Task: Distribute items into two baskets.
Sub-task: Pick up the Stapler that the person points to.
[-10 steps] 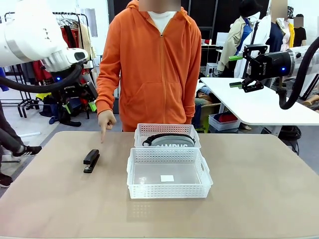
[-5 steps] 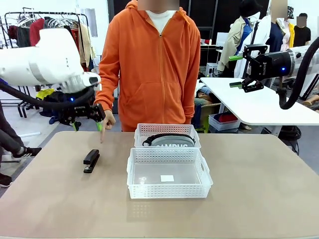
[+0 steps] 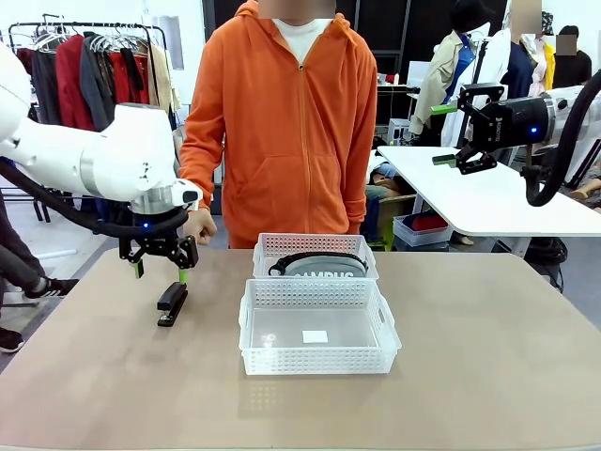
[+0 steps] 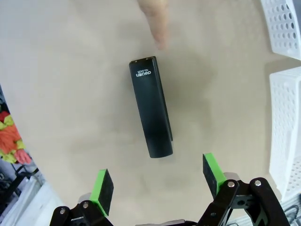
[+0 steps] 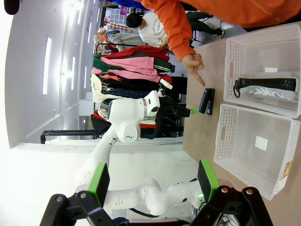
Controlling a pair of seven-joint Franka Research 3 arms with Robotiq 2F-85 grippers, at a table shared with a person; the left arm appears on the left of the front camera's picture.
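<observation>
On the table (image 3: 488,376), one stapler (image 3: 172,303), two baskets (image 3: 319,355) (image 3: 315,244), one pouch (image 3: 324,267); left pincer (image 3: 161,272) gapes empty.

Bright even light, faint shadows on the table (image 3: 488,357); right wrist view warped, partly blown out

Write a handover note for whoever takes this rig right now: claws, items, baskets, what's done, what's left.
Left claw: open, empty, hovering just above the stapler.
Right claw: open, empty, raised high off to the right.
Stapler lies on the table, left of the baskets; the person's hand points at it.
Done: the grey CAMPUS pouch lies in the far basket.
Left: grip the stapler and probably place it in the near basket, which holds no item yet.
</observation>
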